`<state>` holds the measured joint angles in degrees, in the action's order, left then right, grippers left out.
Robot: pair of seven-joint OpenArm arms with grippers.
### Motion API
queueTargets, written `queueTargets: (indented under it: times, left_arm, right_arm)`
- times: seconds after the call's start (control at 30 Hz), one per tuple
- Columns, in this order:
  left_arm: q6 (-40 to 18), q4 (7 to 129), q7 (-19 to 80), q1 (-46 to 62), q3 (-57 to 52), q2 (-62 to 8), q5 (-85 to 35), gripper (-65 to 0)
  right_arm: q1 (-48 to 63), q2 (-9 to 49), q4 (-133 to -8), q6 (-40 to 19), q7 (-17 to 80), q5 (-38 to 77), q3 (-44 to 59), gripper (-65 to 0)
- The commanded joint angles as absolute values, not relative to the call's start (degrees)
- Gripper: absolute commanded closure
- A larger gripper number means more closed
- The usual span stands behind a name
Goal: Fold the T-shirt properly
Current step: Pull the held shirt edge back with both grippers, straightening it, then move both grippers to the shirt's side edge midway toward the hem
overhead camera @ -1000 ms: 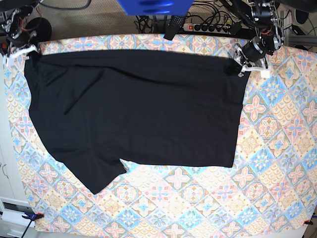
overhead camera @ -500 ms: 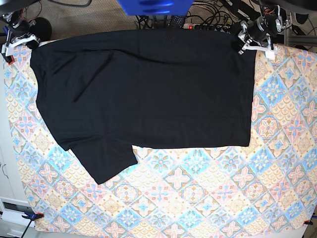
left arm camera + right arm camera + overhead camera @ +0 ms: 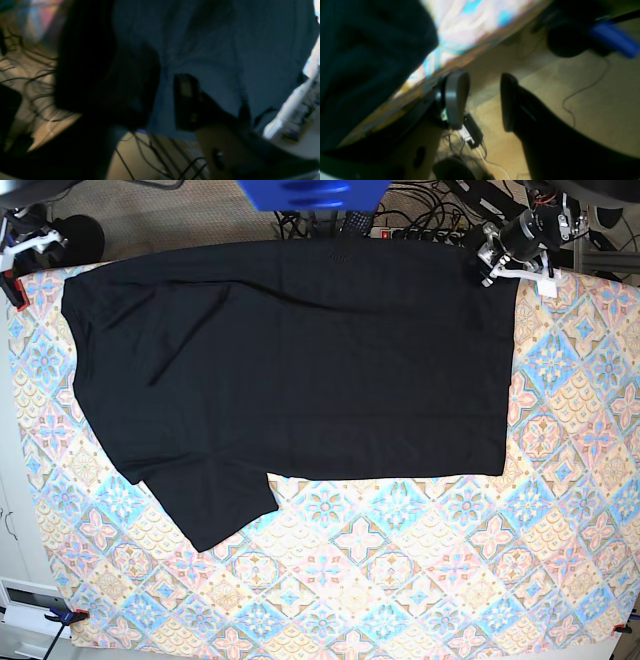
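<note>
A black T-shirt lies spread flat on the bench over its patterned cloth, long axis running across the bench from my right side to my left, its far edge reaching the bench's back edge and one sleeve jutting toward the near side. I judge it half-folded along its length, with the crosswise folds still to do. My left fingers sit at the shirt's far corner on my left; the wrist camera shows them parted, dark cloth behind the gap and nothing pinched that I can make out, though the picture is blurred. My right fingers stand apart and empty, hanging past the bench's back edge over the floor, with the shirt's other far corner off to one side of them. Each arm is near its own far corner. The coming move, as I read it, turns on that long axis: the shirt lies inward from both sets of fingers, toward the near side.
</note>
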<state>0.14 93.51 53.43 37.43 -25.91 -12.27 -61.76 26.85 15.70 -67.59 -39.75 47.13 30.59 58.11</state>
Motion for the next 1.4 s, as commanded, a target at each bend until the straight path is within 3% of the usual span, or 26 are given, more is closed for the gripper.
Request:
queueTargets:
  times: [0.0,0.13,0.3,0.6,1.07,1.37]
  left_arm:
    - [-0.22,96.22,52.97,38.55,-27.56,-13.23,-62.55,-27.2]
    - [-0.22,102.37,55.6,39.16,-32.31,-13.14,-62.55,-32.9]
    - [-0.22,107.03,58.07,37.49,-40.04,-13.14,-62.55,-33.3]
    - [-0.22,106.42,60.79,22.73,-36.88,-18.33,-54.9,-33.3]
    - [-0.22,78.64,60.44,-4.26,-30.02,-18.59,-38.81,-33.3]
    - [-0.22,62.2,48.31,-14.81,-18.59,-18.24,-30.81,-33.3]
  right_arm:
    - [26.77,17.01,-68.7,-40.0,47.08,31.78,59.21,-23.4]
    - [26.51,17.01,-70.46,-40.0,48.48,31.96,61.67,-23.3]
    - [26.51,17.01,-75.91,-40.0,48.75,31.78,65.98,-23.3]
    - [26.33,17.19,-86.99,-40.0,51.3,31.78,61.49,-23.2]
    - [15.43,17.27,-92.0,-40.0,54.9,31.08,46.46,-23.2]
    - [10.95,17.19,-92.09,-40.0,54.9,21.14,43.3,-23.2]
